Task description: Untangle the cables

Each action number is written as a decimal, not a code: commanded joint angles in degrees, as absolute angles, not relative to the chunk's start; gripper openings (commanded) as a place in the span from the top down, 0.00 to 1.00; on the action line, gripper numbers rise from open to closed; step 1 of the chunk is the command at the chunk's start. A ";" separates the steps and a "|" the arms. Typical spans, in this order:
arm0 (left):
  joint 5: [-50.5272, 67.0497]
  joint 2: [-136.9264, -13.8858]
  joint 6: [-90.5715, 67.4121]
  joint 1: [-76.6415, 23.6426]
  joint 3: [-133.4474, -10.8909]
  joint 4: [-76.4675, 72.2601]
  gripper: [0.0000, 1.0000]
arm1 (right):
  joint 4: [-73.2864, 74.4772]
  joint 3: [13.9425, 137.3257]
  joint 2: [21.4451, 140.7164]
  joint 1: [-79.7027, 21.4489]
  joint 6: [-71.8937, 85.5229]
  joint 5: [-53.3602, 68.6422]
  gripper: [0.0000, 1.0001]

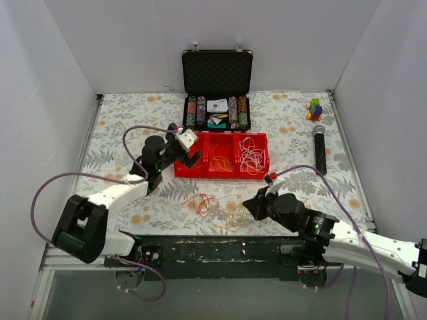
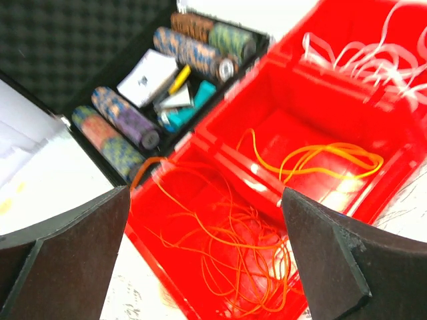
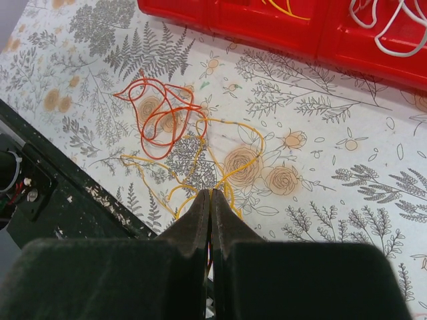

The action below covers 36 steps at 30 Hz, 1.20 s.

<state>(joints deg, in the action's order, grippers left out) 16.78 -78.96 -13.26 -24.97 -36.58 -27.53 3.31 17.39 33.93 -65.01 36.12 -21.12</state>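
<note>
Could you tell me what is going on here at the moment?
Two robot arms are sorting out a tangle of thin cables on the table. The right gripper has its fingers closed at the yellow cable, apparently pinching it, beside the orange-red cable loops. The left gripper hovers open over the red tray's left compartment, which holds orange wires.

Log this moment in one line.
left hand open over red plastic tray | right hand shut on thin yellow wire | orange-red wire beside
</note>
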 commanded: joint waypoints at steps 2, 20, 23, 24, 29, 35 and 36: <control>30.10 -64.01 -10.30 -25.14 -38.50 -15.94 0.02 | 2.20 21.36 33.58 -65.30 34.45 -22.41 0.99; 36.47 -66.43 10.81 -36.83 -22.15 -10.45 0.04 | 25.12 33.48 19.97 -65.30 31.20 -32.69 0.99; 38.23 -68.81 11.25 -37.44 -22.50 -10.99 0.05 | 29.08 34.45 16.62 -65.30 31.81 -34.01 0.99; 38.06 -69.86 11.08 -37.79 -22.85 -11.16 0.09 | 30.14 34.63 16.18 -65.30 31.90 -34.19 0.99; 36.91 -71.81 12.47 -37.97 -22.86 -11.25 0.55 | 34.10 37.35 15.47 -65.30 32.26 -37.26 0.99; 33.93 -69.70 10.11 -37.88 -22.94 -10.29 1.00 | 25.94 38.41 18.97 -65.30 27.26 -35.78 0.99; 33.40 -68.74 9.41 -37.88 -22.94 -10.02 1.00 | 24.01 39.02 20.72 -65.30 26.29 -34.90 0.99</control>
